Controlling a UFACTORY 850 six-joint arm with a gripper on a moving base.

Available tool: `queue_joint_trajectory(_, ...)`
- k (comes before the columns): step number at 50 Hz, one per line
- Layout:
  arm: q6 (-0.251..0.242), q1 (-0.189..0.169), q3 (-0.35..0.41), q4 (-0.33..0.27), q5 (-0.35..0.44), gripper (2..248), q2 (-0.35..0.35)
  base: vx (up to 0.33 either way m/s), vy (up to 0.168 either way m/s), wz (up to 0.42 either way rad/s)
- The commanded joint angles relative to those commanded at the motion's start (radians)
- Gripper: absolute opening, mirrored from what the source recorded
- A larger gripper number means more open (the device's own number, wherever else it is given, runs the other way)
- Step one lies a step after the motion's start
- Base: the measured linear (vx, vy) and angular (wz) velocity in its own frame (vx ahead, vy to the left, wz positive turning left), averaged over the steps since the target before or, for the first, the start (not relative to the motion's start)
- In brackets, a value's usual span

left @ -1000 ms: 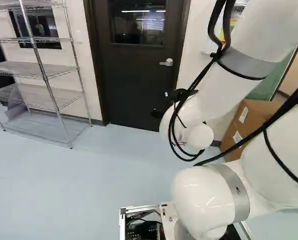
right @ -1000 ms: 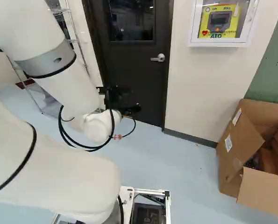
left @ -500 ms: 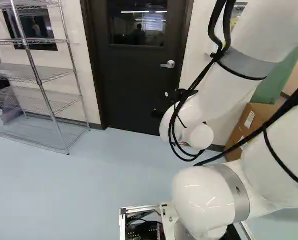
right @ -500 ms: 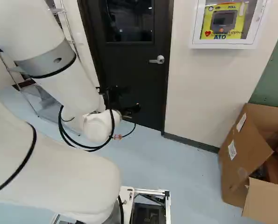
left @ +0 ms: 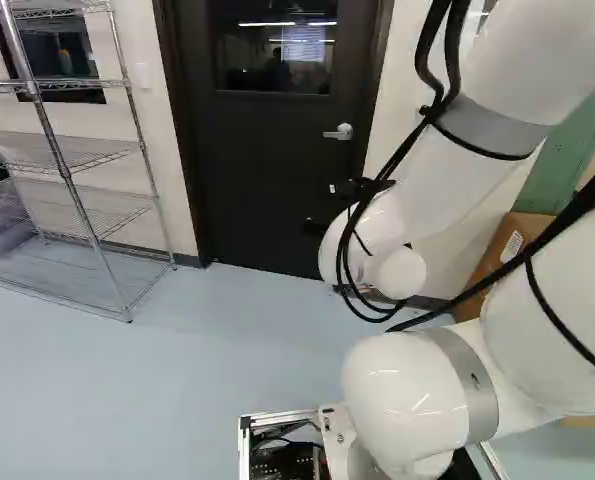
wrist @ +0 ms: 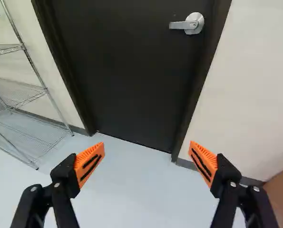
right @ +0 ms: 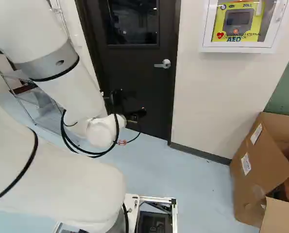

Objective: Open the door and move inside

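The gripper (right: 136,104), fingers spread wide, faces the closed dark door (wrist: 127,71) with a silver lever handle (wrist: 193,23)

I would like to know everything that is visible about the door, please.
The door is dark, smooth and upright, closed in a dark frame. Its upper part has a window reflecting lights. Near one side, a silver, metal-looking lever handle with a round base points roughly level toward the door's middle. The gripper is not touching it.
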Motion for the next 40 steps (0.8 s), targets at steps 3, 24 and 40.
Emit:
queue_joint_trajectory(3, 0.000, 0.000, 0.000, 0.000, 0.000, 247, 0.000, 0.142, 0.037, -0.026)
queue_joint_trajectory(24, 0.000, 0.000, 0.000, 0.000, 0.000, 247, 0.000, 0.139, 0.040, -0.019)
queue_joint_trajectory(40, 0.000, 0.000, 0.000, 0.000, 0.000, 247, 0.000, 0.134, 0.049, -0.020)
